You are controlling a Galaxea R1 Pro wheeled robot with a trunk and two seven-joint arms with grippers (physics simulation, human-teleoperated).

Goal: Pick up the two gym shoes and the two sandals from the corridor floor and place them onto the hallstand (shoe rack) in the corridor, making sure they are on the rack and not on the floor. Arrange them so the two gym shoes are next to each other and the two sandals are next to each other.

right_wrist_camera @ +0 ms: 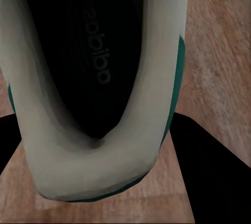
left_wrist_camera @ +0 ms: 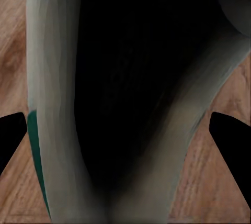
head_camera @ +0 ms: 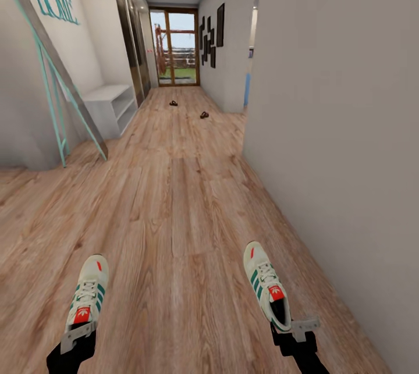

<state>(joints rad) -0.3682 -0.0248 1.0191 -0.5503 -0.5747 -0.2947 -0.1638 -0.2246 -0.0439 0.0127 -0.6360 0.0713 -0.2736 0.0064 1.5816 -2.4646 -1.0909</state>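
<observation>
Both gym shoes hang above the corridor floor (head_camera: 174, 217), one in each gripper. My left gripper (head_camera: 78, 334) is shut on the heel of the left gym shoe (head_camera: 88, 291), whose dark opening and heel collar (left_wrist_camera: 57, 103) sit between black fingertips (left_wrist_camera: 11, 140). My right gripper (head_camera: 293, 327) is shut on the heel of the right gym shoe (head_camera: 265, 284), its heel rim (right_wrist_camera: 94, 166) close to the camera. Two small brown sandals lie far down the corridor, one (head_camera: 173, 103) left of the other (head_camera: 204, 114). The hallstand with upper shelves is out of view.
A low white bench unit with open shelves (head_camera: 110, 107) stands against the left wall, with no upper shelves showing above it. A teal-framed panel (head_camera: 58, 71) leans in front of it. A grey wall (head_camera: 337, 129) runs close on my right. A glass door (head_camera: 174, 48) closes the far end.
</observation>
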